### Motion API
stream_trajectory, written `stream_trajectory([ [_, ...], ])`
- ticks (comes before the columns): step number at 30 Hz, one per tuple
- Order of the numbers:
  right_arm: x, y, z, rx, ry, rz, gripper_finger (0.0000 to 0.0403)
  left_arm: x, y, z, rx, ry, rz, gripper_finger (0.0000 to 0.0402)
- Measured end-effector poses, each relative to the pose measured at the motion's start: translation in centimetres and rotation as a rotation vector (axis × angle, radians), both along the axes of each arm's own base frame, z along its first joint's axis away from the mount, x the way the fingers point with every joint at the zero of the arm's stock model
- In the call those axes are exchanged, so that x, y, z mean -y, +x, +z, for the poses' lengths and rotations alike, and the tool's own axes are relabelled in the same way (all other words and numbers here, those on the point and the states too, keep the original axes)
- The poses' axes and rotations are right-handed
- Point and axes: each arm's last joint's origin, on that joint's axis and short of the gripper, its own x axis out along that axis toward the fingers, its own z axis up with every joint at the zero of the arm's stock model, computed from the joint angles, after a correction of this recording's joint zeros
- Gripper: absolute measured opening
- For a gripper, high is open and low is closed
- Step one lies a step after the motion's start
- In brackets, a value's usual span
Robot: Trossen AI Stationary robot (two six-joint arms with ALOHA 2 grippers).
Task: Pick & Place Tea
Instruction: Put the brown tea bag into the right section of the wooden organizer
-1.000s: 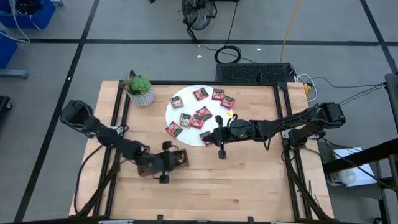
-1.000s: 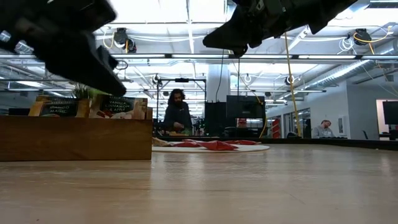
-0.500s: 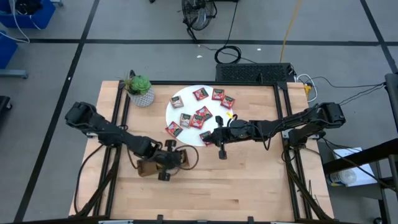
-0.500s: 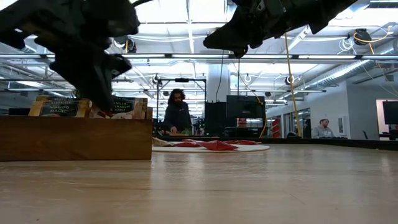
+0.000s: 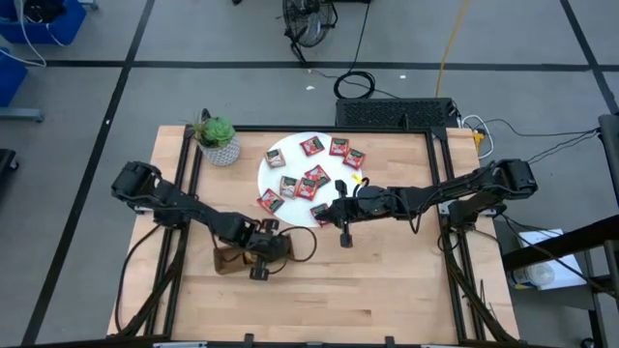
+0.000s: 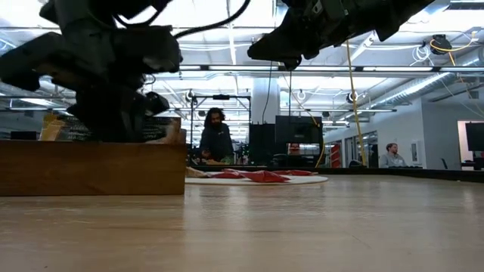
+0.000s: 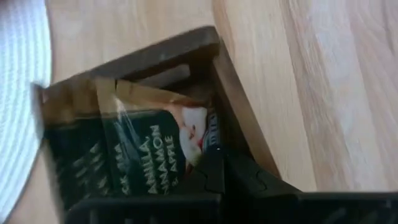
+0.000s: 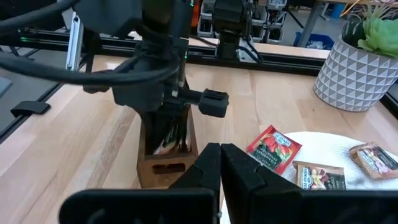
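Several tea sachets (image 5: 314,179), mostly red, lie on a white disc (image 5: 286,147) at the table's far middle. A long wooden tray (image 5: 227,259) stands near the front left, with sachets upright in it, among them a dark one (image 7: 155,149). My left gripper (image 5: 263,249) points down into the tray's right end, shut. My right gripper (image 5: 321,215) hangs shut above the disc's near edge, holding nothing. My left gripper (image 7: 217,163) has its shut fingertips at the dark sachet's edge (image 7: 202,134) inside the tray's end compartment, coming from above. I cannot tell whether they touch the sachet.
A small green potted plant (image 5: 218,137) stands at the far left corner. A black frame (image 5: 440,193) borders the table's sides. Bare wood lies along the near edge and right of the tray. People sit in the room beyond the table (image 6: 217,136).
My left gripper has moved lower and tipped from a slant until it points steeply down into the tray's right end. The tray and my right gripper have kept still.
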Motion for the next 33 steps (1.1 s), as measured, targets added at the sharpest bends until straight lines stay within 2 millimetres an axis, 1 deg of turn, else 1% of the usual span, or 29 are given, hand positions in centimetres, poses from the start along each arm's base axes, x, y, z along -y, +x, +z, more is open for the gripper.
stream_trajectory([
  [6, -0.2, 0.0, 0.0, -0.001, -0.002, 0.006, 0.0000, -0.1, 0.0, -0.4, -0.006, 0.041, 0.005, 0.0000],
  [11, -0.3, -0.1, -0.1, -0.008, 0.000, 0.009, 0.0000, -0.2, -0.2, -0.4, 0.004, 0.153, 0.042, 0.0000],
  [20, -0.8, -0.1, 0.0, -0.002, 0.000, 0.026, 0.0000, 0.6, -0.6, -0.4, 0.036, 0.261, 0.009, 0.0001],
  [24, -0.8, -0.1, 0.0, -0.002, 0.001, 0.025, 0.0000, 0.7, -0.6, -0.4, 0.037, 0.266, 0.003, 0.0004],
  [30, -0.8, -0.1, 0.0, -0.001, 0.001, 0.025, 0.0000, 0.8, -0.3, 0.6, 0.023, 0.258, 0.000, 0.0006],
  [33, -0.8, -0.1, 0.0, 0.000, 0.001, 0.025, 0.0000, 0.9, -0.2, 1.8, 0.015, 0.249, -0.005, 0.0006],
])
